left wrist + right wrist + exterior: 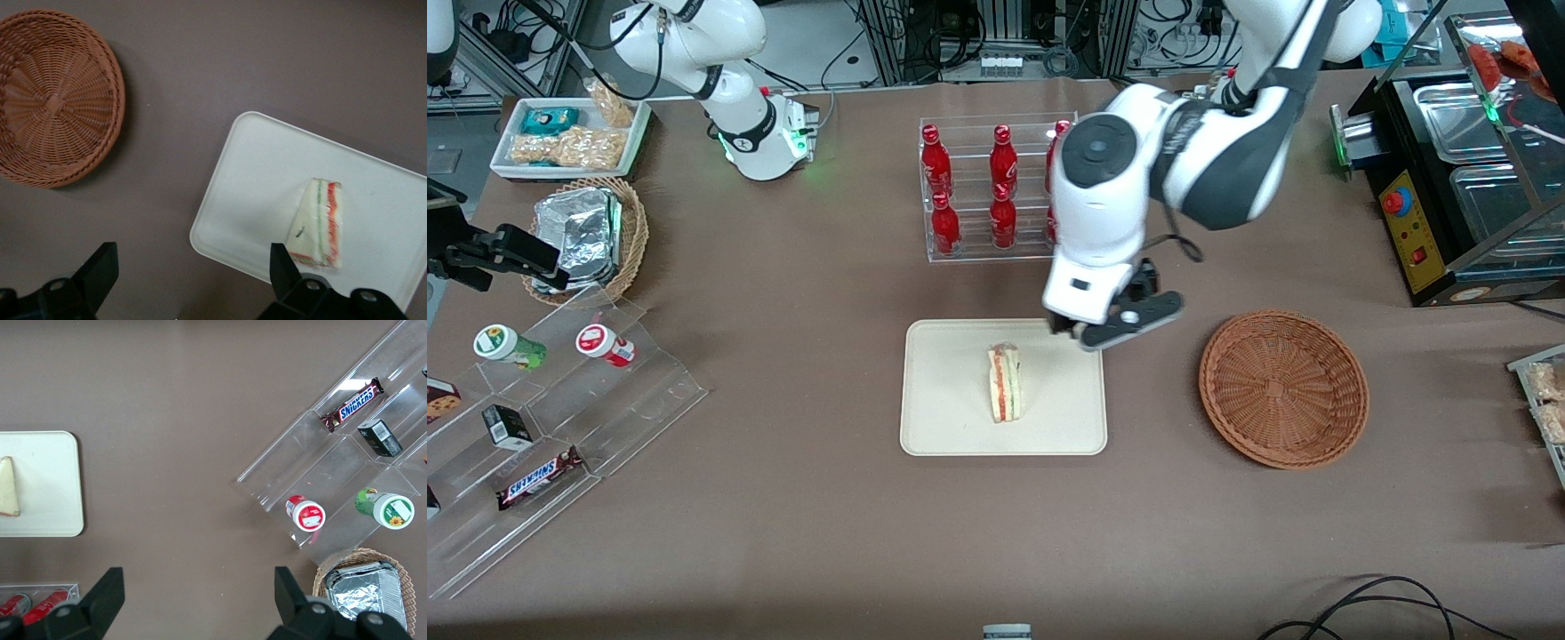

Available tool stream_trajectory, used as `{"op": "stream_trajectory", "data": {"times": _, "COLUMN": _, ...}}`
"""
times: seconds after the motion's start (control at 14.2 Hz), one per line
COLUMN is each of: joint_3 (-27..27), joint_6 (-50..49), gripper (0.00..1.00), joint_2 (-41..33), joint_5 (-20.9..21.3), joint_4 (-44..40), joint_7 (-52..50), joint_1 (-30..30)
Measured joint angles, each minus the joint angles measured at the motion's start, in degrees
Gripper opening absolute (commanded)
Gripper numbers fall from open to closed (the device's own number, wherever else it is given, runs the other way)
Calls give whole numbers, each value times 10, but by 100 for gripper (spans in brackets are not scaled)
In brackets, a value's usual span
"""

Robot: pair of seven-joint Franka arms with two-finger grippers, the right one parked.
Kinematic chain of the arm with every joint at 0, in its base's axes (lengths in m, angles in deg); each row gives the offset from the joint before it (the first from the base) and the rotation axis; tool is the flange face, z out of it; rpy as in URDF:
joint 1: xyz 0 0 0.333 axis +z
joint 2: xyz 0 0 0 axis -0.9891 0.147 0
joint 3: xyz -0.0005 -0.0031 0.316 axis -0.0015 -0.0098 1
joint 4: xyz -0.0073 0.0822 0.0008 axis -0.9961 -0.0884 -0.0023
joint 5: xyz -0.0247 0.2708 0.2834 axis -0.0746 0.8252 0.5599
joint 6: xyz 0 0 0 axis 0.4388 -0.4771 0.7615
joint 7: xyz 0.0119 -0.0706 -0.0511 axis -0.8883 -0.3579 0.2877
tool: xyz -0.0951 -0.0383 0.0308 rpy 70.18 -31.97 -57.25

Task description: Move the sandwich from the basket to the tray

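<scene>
1 sandwich (1005, 384) on tray (943, 418), gripper (1116, 331) above

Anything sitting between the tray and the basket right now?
Nothing: only bare brown tablecloth separates the tray from the basket, as front and left wrist views show. The open pincer hangs above the tray's edge; the sandwich lies on it.

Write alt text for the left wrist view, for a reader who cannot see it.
A wrapped sandwich lies on a cream tray on a brown table, seen from above, with the open, empty gripper hovering over the tray's edge. An empty round wicker basket sits on the table apart from the tray.
</scene>
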Motion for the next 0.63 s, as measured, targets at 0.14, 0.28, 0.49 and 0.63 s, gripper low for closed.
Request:
{"op": "stream_trajectory", "data": {"times": 0.14, "joint_3": 41, "joint_6": 4, "gripper": 100, "joint_2": -30, "joint_5": -20, "joint_4": 47, "joint_7": 51, "joint_1": 0}}
{"op": "stream_trajectory", "data": {"times": 0.28, "joint_3": 81, "joint_6": 4, "gripper": 100, "joint_2": -65, "joint_5": -42, "joint_4": 87, "joint_7": 116, "joint_1": 1}}
{"op": "stream_trajectory", "data": {"times": 0.49, "joint_3": 118, "joint_6": -55, "gripper": 100, "joint_2": -136, "joint_5": -52, "joint_4": 122, "joint_7": 199, "joint_1": 3}}
{"op": "stream_trajectory", "data": {"times": 0.63, "joint_3": 128, "joint_6": -117, "gripper": 100, "joint_2": -184, "joint_5": -52, "joint_4": 125, "joint_7": 236, "joint_1": 2}}
